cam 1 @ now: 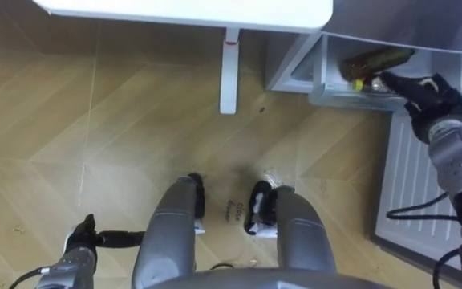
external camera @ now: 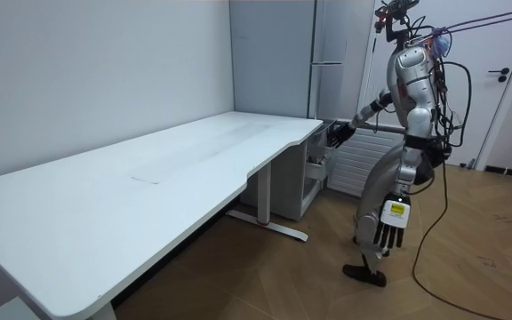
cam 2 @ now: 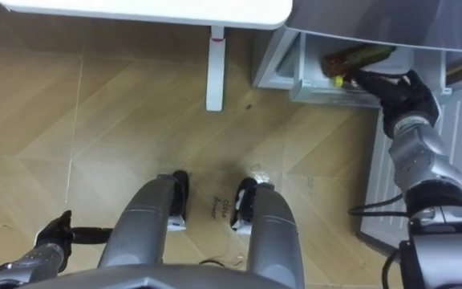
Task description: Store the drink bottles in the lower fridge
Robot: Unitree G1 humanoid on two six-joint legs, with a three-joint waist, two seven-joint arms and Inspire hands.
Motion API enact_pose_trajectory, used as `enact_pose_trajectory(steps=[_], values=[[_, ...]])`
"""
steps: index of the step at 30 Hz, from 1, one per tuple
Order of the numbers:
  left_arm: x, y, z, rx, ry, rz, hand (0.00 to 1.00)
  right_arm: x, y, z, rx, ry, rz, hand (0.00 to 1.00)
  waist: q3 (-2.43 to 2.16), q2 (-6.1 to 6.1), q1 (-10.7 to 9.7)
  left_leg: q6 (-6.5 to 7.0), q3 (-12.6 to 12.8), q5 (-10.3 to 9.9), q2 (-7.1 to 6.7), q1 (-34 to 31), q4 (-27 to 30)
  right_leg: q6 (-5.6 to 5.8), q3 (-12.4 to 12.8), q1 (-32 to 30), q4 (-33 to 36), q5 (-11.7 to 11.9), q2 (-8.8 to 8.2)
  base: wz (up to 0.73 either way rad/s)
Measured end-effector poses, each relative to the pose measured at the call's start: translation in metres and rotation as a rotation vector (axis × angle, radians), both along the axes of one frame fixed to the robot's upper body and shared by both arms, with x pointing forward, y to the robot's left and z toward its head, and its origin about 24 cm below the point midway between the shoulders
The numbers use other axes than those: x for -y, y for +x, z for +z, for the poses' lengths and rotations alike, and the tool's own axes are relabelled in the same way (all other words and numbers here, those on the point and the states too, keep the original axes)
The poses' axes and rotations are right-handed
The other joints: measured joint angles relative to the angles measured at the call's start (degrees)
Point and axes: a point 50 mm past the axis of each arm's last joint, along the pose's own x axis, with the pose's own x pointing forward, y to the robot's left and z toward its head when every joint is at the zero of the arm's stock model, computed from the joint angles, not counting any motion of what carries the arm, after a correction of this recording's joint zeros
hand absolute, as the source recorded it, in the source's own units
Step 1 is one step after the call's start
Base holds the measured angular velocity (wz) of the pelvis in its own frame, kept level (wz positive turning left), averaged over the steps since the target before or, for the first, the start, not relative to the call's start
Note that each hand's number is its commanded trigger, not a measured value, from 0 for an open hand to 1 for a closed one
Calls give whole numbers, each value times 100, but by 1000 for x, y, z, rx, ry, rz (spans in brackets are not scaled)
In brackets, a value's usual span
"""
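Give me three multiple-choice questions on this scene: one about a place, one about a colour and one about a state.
1. Where does the bottle lie?
A on the table
B in the low compartment of the fridge
C on the floor

2. What colour is the bottle's cap?
A red
B yellow
C blue

3. How is the left hand?
A open, hanging by the robot's side
B shut on a bottle
C pressing on the table

Answers:
1 B, the bottle lies inside the compartment, next to the right hand.
2 B, the cap at the bottle's end shows yellow.
3 A, it hangs low with straight fingers and holds nothing.
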Motion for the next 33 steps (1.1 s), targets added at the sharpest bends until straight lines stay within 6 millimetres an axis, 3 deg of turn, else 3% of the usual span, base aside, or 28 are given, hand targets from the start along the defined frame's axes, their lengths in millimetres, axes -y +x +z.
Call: enact_pose_trajectory(steps=[4, 12, 21, 26, 33], values=[[0, -5, -1, -23, 4, -7, 0, 4, -14, -4, -86, -207, 14, 0, -14, 15, 10, -32, -9, -4, 32, 32, -33, 14, -3, 44, -87, 48, 42, -6], [7, -7, -4, -33, -18, 8, 0, 6, -20, -5, -108, -263, -65, 0, -34, 121, 18, -42, -7, 8, 77, 26, -33, 31, 9, 81, -166, 105, 79, -1], [8, -6, -4, -32, -20, 7, 0, -5, -27, -27, -111, 42, -233, 0, 14, 208, 92, -72, -7, 37, 123, -100, -80, -2, -26, -41, -211, 119, 83, 0], [9, -3, -4, -26, -24, 3, 0, -8, -32, -37, -71, 279, -344, 0, 33, 264, 146, -53, -48, 27, 119, -307, 43, -98, -119, -226, -75, 66, 63, 5], [12, 11, -1, 19, -31, -5, 0, -10, -11, -27, 69, 515, -423, 0, 60, 308, 217, -68, -41, -280, 95, -902, 806, -123, 25, -887, 816, -302, 10, 2]])
